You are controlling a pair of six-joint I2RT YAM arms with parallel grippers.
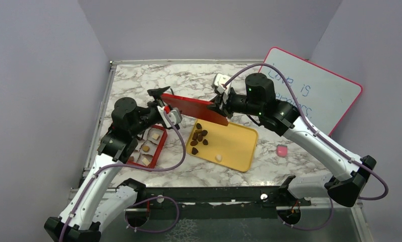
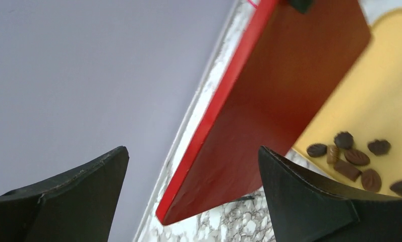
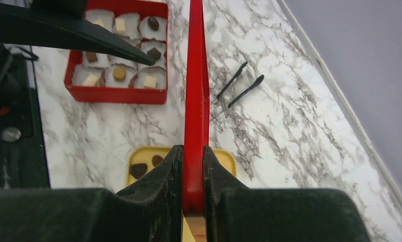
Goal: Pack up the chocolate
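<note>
From above, the right gripper [image 1: 220,103] clamps a red lid [image 1: 193,107] by the yellow tray [image 1: 236,145] of chocolate [image 1: 199,136]; the left wrist view shows the left gripper [image 2: 192,151] spread wide near it; the right wrist view shows more pieces in the red box [image 3: 115,96]

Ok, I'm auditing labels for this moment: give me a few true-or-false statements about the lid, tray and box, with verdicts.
1. The right end effector is clamped on the red lid. True.
2. The left end effector grips it too. False: its fingers are open.
3. The yellow tray is empty. False: it holds dark chocolates and one white piece.
4. The red box holds candies. True.
</note>
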